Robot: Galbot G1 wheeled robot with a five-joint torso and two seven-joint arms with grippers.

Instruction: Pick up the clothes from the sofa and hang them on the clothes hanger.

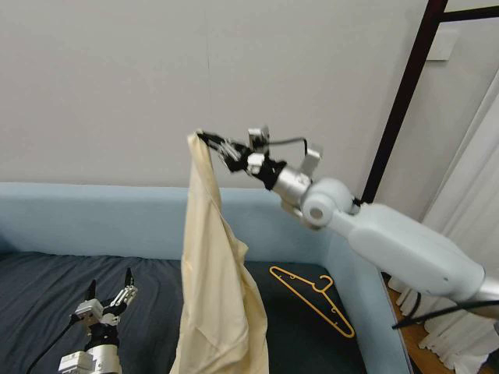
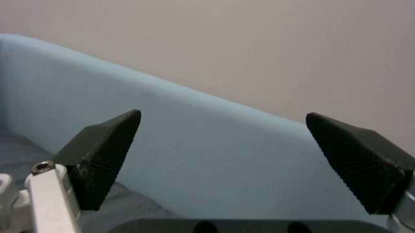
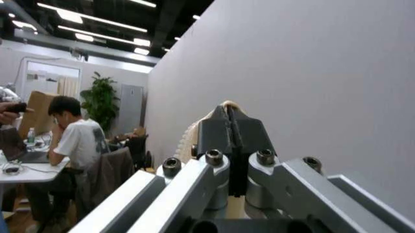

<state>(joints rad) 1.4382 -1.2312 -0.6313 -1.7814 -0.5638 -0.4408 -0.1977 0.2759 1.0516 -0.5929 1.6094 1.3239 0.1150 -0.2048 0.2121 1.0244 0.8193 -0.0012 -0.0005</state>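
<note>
Garment [image 1: 214, 296], cream, hanging in long folds from one top corner, high over the sofa's dark seat [image 1: 39, 288] and in front of its pale blue backrest [image 1: 93, 218] — pinched at that corner by the right gripper [image 1: 209, 140], jaws closed tight on the cloth. Near the lower folds, flat on the seat, a yellow hanger [image 1: 312, 300]. Low on the left side, the left gripper [image 1: 111, 282] — spread wide, holding nothing, well above the seat and pointed at the backrest.

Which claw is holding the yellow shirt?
The right claw, up high, pinches the pale yellow cloth garment by its top. The left claw sits low, open and empty.
</note>
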